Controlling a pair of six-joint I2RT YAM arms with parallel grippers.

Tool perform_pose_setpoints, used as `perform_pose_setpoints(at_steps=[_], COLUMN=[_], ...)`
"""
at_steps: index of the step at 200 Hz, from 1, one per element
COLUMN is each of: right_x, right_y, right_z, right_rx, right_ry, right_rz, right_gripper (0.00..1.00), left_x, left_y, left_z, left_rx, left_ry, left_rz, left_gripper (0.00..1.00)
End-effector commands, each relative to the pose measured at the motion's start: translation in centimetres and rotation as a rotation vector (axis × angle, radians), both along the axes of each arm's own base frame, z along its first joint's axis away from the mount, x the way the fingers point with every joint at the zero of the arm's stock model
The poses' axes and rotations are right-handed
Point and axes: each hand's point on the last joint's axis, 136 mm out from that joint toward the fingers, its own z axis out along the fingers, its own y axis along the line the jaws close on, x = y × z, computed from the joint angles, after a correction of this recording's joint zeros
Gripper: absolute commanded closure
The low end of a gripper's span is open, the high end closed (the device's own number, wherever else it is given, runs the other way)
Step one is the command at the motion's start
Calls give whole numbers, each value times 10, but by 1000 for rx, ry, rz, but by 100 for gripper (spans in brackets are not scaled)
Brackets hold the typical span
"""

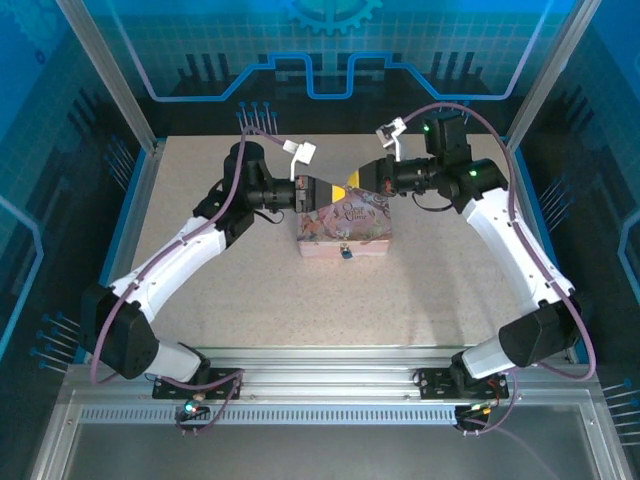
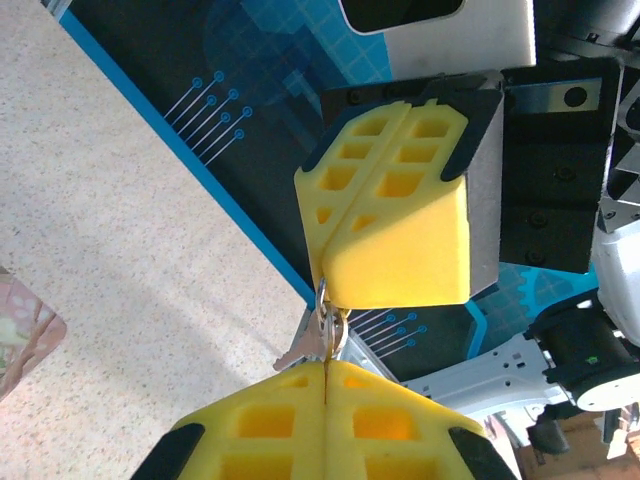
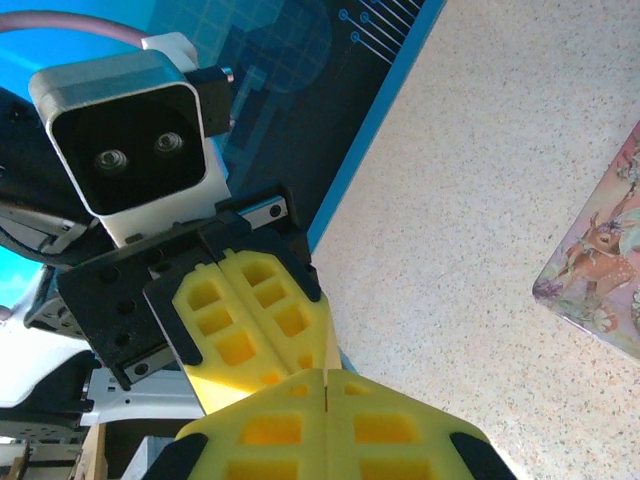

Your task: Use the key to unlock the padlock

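Both arms meet in the air above the pink tin (image 1: 345, 222), which sits mid-bench (image 1: 200, 300), and the two grippers stand tip to tip. In the left wrist view the left gripper (image 2: 326, 378) has its jaws fully closed, yellow pads pressed flat together. The key (image 2: 300, 350) juts out sideways at the seam, so the jaws appear to pinch its head. The right gripper (image 2: 340, 262) is likewise closed tight, its tip nipping the key ring (image 2: 331, 322) that bridges the small gap between the two. The metal is largely hidden by the pads, so which pair of jaws bears the load cannot be settled with confidence. The double grip reads as a hand-over or regrasp, made off the bench so that one gripper can take the key at an angle fit for insertion. The padlock (image 1: 344, 252) hangs at the tin's near face, a small dark body with a bluish glint, well apart from the key and below it. No gripper steadies it, and the shackle's state is too small to read.
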Motion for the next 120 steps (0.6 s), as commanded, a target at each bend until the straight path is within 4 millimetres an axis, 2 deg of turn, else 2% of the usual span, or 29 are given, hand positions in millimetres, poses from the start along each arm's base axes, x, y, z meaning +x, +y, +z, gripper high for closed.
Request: perform_pose_setpoints(at_steps=[1,35,61,84,120], right_x=[-8,-7,-7,-8,-14], right_y=[-7,-17,-23,-29,-32], right_z=[7,-5,-7,-8,-8], right_rx=[28,20,48,34,33], right_ry=[-42,-56,-68,-97,-161], right_rz=[10,-21,-37,-60,-55], right_gripper=[95,75,76,68,67], left_x=[1,-1,-2,-2,-6], left_y=[7,8,9,10,12], left_z=[16,11,5,-1,-11], left_rx=[43,121,160,201,286], left_ry=[-54,-21,4,34,83], left_rz=[28,8,1,0,-13], left_gripper=[100,100,100,100,100])
